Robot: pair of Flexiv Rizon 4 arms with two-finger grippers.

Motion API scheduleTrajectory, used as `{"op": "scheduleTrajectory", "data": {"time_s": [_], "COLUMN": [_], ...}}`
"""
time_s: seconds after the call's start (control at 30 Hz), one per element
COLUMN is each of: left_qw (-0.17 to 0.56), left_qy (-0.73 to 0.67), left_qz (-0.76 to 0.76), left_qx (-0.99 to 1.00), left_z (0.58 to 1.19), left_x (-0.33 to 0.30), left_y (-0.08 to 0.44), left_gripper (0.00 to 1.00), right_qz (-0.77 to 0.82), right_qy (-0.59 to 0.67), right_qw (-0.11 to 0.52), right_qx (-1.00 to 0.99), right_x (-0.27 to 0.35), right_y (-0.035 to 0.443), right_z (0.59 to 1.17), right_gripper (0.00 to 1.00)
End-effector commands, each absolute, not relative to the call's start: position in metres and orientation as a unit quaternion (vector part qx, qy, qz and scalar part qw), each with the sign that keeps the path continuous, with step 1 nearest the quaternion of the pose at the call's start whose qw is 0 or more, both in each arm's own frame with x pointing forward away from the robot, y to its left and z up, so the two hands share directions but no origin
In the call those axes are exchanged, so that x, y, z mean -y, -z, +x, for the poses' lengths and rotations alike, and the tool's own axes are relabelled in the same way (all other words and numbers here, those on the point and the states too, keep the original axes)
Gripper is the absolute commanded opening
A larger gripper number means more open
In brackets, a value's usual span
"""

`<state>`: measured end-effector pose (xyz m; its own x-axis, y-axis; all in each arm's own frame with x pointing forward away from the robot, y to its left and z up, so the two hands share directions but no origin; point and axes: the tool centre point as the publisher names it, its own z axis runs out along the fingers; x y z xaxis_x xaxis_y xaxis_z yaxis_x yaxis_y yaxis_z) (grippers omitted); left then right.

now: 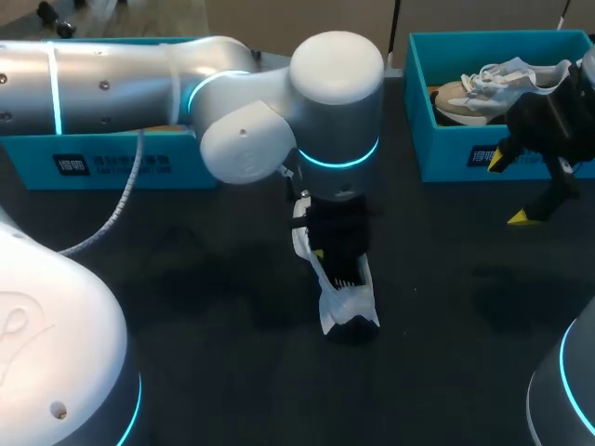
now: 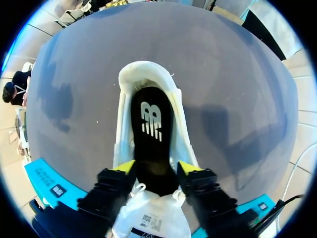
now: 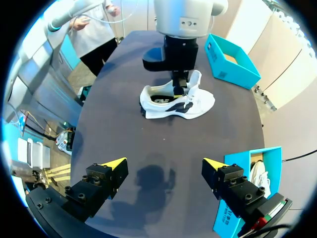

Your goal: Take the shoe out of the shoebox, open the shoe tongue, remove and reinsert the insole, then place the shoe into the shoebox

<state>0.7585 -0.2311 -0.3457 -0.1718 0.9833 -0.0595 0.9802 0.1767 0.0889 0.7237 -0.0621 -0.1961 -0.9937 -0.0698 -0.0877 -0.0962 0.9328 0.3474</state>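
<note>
**Shoe out on the tabletop, left hand at its mouth**

Shoebox [image 1: 102, 163] at the far left, the teal one behind the left arm [image 1: 112, 79], shows no shoe inside in the right wrist view. I judge it to be the box the shoe is meant for. The left arm comes in across it and drops straight down to the middle of the dark tabletop [image 1: 204, 279]. There the white shoe [image 1: 342, 305] stands on its sole, well apart from both boxes, where it is open to a reach from straight above.

The left hand [image 2: 157, 167] is down at the mouth of the shoe. On the toe side of the hand the tongue [image 2: 148, 215] is turned forward and out of the way. That leaves the black insole [image 2: 151, 124] bare, lying along the inside as far as the heel. The hand sits right over the insole's front part, but whether it is clamped on it or only standing over it I cannot tell. Either way, I take the step in hand to be the insole work — lifting it out or seating it in.

Farther right, a second teal box [image 1: 446, 158] holds another pale shoe [image 1: 474, 93]. Just in front of that box the right hand [image 3: 164, 163] hangs above bare tabletop with its fingers wide apart, holding nothing — parked clear, by my reading, so the left arm has room.
</note>
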Motion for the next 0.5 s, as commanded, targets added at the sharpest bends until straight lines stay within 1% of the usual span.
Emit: {"op": "scheduleTrajectory", "data": {"time_s": [0.03, 0.5], "left_qw": [0.049, 0.047], "left_qy": [-0.024, -0.026], "left_qz": [0.64, 0.644], "left_qx": [-0.766, -0.764], "left_z": [0.757, 0.757], "left_x": [0.235, 0.226], "left_y": [0.344, 0.331], "left_gripper": [1.0, 1.0], "right_qz": [-0.042, -0.042], "right_qy": [-0.177, -0.177], "right_qw": [0.037, 0.037], "right_qx": [-0.983, -0.983], "right_x": [0.061, 0.061], "right_y": [0.197, 0.197], "right_z": [0.724, 0.724], "right_gripper": [1.0, 1.0]}}
